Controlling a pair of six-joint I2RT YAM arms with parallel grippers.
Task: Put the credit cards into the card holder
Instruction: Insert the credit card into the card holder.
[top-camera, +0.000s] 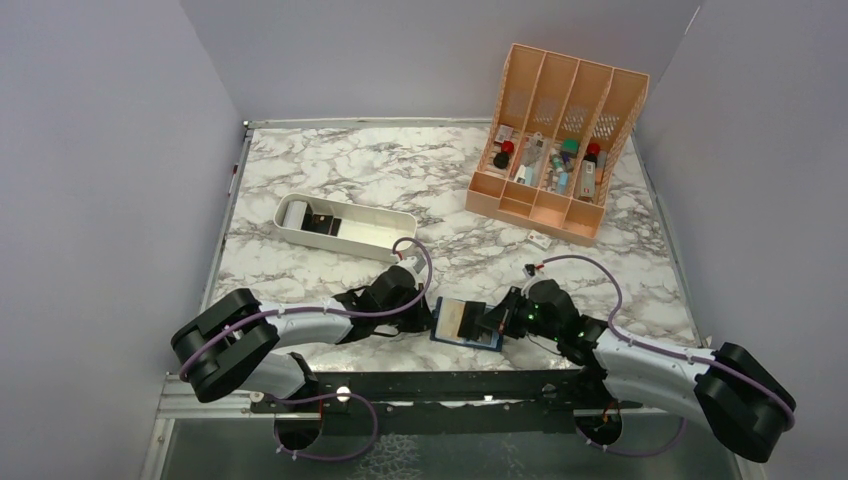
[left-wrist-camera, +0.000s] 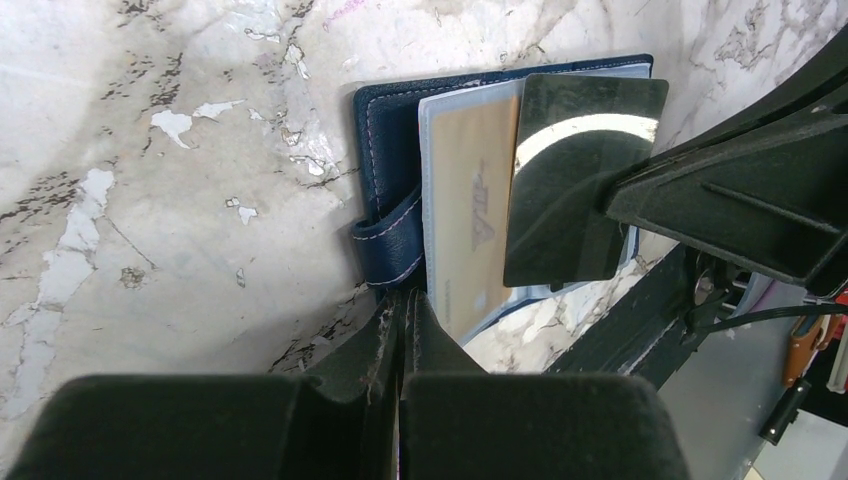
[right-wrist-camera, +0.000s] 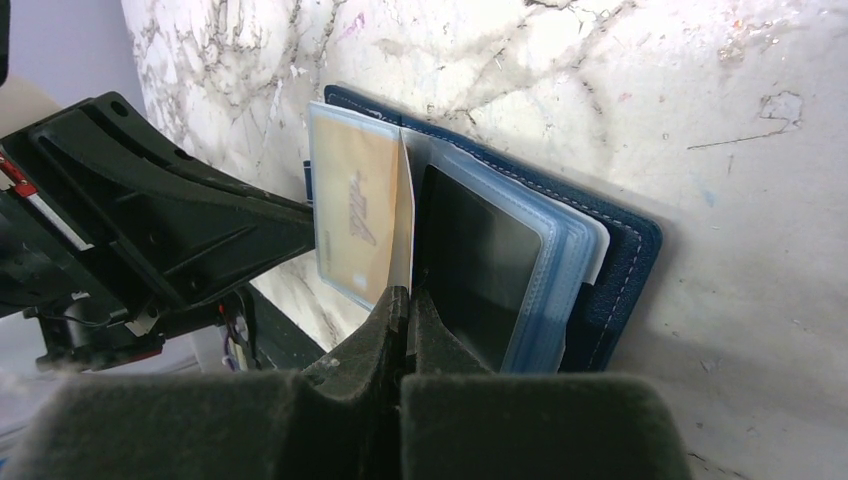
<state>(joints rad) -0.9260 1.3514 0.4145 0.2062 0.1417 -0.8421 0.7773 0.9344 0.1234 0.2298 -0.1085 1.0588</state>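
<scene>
A: Navy-blue stitched folding card holder: location, axis?
B: Open, near edge of the marble table. Long axis left-right, snap tab toward left gripper.
A: Jaws?
B: Left gripper: closed at the tab edge; right gripper: closed over the holder's middle; grip unclear.

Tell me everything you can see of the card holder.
The card holder is a navy, leather-look case with pale stitching and a tab. It lies open and flat on the marble table, at its near edge. Clear plastic sleeves fan from it; one holds a tan card, another a dark card. The left gripper, shut, meets one edge; the right gripper, shut, seems to pinch a loose dark card.
</scene>
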